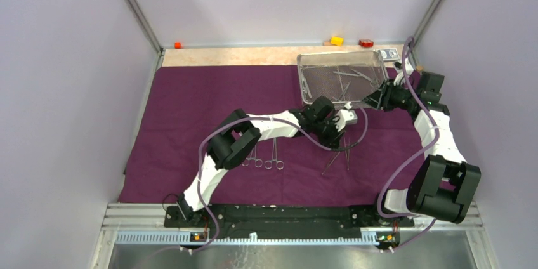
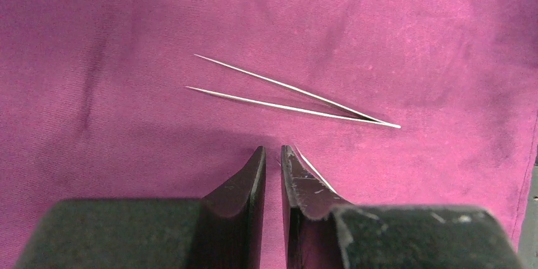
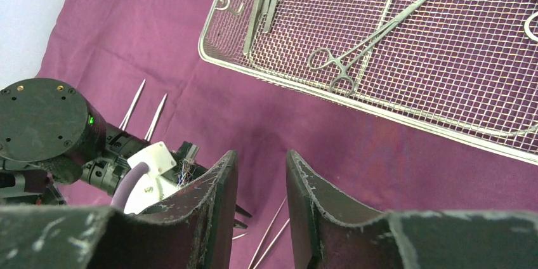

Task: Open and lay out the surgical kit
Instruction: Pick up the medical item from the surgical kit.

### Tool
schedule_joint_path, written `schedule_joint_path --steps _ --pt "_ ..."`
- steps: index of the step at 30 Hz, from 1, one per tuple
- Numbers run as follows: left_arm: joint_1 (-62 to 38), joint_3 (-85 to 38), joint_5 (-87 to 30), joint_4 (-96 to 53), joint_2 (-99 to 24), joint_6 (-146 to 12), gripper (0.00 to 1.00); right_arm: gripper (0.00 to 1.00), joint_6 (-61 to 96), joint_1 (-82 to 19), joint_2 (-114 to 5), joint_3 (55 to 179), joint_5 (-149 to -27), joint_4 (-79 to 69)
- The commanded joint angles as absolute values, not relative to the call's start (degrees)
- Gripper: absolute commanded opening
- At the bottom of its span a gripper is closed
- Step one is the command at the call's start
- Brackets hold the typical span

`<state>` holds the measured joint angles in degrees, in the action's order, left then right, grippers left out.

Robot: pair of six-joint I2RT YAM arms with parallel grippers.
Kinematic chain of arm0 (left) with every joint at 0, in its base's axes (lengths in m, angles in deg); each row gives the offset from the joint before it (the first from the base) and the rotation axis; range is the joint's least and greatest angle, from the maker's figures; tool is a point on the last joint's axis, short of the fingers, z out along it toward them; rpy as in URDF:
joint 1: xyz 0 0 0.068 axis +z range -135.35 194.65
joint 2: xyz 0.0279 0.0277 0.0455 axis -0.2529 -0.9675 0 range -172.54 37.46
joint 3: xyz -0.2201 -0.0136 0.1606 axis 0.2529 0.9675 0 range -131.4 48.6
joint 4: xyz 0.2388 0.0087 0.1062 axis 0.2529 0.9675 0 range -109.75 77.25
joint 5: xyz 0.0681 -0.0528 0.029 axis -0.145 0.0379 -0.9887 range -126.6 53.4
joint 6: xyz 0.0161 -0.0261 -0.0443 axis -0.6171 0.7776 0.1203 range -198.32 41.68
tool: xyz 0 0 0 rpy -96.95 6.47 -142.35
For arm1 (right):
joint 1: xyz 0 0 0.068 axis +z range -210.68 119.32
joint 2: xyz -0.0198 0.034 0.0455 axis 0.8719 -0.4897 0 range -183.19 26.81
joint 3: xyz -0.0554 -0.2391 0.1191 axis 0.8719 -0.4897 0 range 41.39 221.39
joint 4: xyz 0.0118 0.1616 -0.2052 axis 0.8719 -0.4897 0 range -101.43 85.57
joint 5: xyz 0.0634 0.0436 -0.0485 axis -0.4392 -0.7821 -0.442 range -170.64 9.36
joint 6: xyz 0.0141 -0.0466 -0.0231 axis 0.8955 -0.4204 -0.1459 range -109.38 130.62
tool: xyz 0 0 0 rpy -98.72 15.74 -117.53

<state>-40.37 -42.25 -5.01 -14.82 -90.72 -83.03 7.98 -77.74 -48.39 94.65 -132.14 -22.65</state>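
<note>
Hovering low over purple cloth, left gripper: narrow gap, grasping nothing, tweezers lying just ahead. Right gripper half open, empty, near mesh tray with clamps.

A plain deep purple cloth wrap covers a pale, speckled tan table. At one o'clock, the wire-mesh tray is silver with a fine criss-cross grid. The clamps and tweezers are bright steel. Along the twelve o'clock edge sit an orange block, a yellow block and a red block.
</note>
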Motion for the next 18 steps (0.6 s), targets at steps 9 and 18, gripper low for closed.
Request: schedule_joint_path --steps 9,18 --pt "-41.92 -42.99 -6.03 -13.99 -90.45 -83.69 0.19 0.33 6.31 -78.52 -49.04 95.74 -133.2 -22.0" --pt "-42.39 -42.2 -7.68 -13.53 -90.03 -82.09 0.11 0.33 6.31 -78.52 -49.26 95.8 -133.14 -22.05"
